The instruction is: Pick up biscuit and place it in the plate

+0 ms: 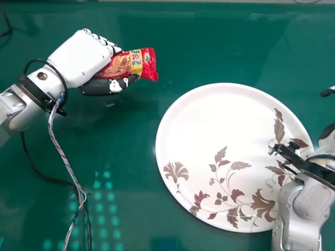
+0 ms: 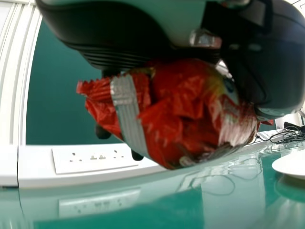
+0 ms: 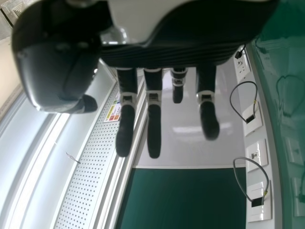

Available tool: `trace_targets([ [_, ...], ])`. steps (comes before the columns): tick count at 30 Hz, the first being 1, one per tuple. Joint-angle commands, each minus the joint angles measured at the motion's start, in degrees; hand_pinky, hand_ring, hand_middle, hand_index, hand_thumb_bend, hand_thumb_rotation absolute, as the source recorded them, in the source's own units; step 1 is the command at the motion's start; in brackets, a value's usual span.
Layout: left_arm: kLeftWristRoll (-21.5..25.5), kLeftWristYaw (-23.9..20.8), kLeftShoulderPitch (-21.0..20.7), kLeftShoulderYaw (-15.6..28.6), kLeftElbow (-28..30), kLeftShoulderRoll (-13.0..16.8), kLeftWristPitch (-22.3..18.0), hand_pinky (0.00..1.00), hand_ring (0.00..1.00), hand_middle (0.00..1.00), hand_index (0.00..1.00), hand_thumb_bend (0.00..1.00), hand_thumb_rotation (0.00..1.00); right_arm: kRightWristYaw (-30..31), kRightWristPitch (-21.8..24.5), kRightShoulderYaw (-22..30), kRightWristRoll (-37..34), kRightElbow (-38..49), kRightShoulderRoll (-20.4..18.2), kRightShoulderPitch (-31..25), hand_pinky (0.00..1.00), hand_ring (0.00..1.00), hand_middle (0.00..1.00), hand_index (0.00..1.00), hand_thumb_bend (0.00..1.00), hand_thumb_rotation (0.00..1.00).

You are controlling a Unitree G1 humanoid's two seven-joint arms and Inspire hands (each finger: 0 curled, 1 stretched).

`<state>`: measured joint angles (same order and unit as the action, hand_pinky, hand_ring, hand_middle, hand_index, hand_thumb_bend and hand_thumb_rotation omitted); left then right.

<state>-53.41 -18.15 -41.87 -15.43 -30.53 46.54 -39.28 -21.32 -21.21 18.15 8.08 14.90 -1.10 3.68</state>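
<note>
**Our left hand [image 1: 84, 57] grasps a biscuit packet [image 1: 133, 63]**

Beneath both hands we see a green table [image 1: 131, 151]. The flowered plate [image 1: 220, 125] lies right of our left hand, nearer us. Our right hand [image 1: 328, 92], beside the plate, is released, fingers straight. The red packet sits between left thumb and fingers.

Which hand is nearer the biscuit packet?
The left hand: it holds the biscuit packet in its fingers, left of the plate. The right hand is away from the packet, at the head view's right edge.
</note>
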Motion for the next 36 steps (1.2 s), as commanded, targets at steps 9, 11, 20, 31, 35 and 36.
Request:
trace_targets([
  [9, 1.80, 5.65, -0.54, -2.84, -2.90, -3.38, 3.59, 0.26, 0.43, 0.45, 0.50, 0.49, 0.00, 0.93, -0.02, 1.03, -1.45, 1.20, 0.63, -1.32, 0.16, 0.43, 0.48, 0.30, 0.52, 0.00],
  [11, 1.07, 5.64, -0.48, -3.27, -2.78, -3.59, 4.13, 0.25, 0.43, 0.45, 0.49, 0.49, 0.00, 0.99, 0.54, 1.11, -1.65, 1.64, 0.50, -1.46, 0.17, 0.43, 0.48, 0.30, 0.52, 0.00],
  [20, -0.25, 4.78, -1.36, -5.42, -4.43, -3.83, 5.98, 0.24, 0.39, 0.42, 0.51, 0.49, 0.00, 1.33, 1.30, 1.60, -2.63, 2.45, 0.47, -1.87, 0.19, 0.43, 0.48, 0.30, 0.52, 0.00],
  [31, 0.75, 6.25, -0.57, -5.52, -4.35, -4.08, 9.78, 0.24, 0.39, 0.42, 0.51, 0.49, 0.00, 1.67, 2.10, 1.77, -3.20, 3.00, 0.43, -2.15, 0.16, 0.43, 0.48, 0.30, 0.52, 0.00],
  [35, 0.93, 5.40, -0.10, -5.41, -3.97, -4.09, 10.09, 0.24, 0.40, 0.43, 0.51, 0.49, 0.00, 1.93, 2.31, 1.99, -3.09, 3.10, 0.78, -2.50, 0.15, 0.43, 0.48, 0.30, 0.52, 0.00],
  [36, 0.48, 4.66, 0.00, -5.48, -3.85, -4.05, 10.37, 0.24, 0.40, 0.43, 0.51, 0.49, 0.00, 2.08, 2.07, 2.05, -3.31, 3.01, 0.86, -2.53, 0.15, 0.43, 0.48, 0.30, 0.52, 0.00],
])
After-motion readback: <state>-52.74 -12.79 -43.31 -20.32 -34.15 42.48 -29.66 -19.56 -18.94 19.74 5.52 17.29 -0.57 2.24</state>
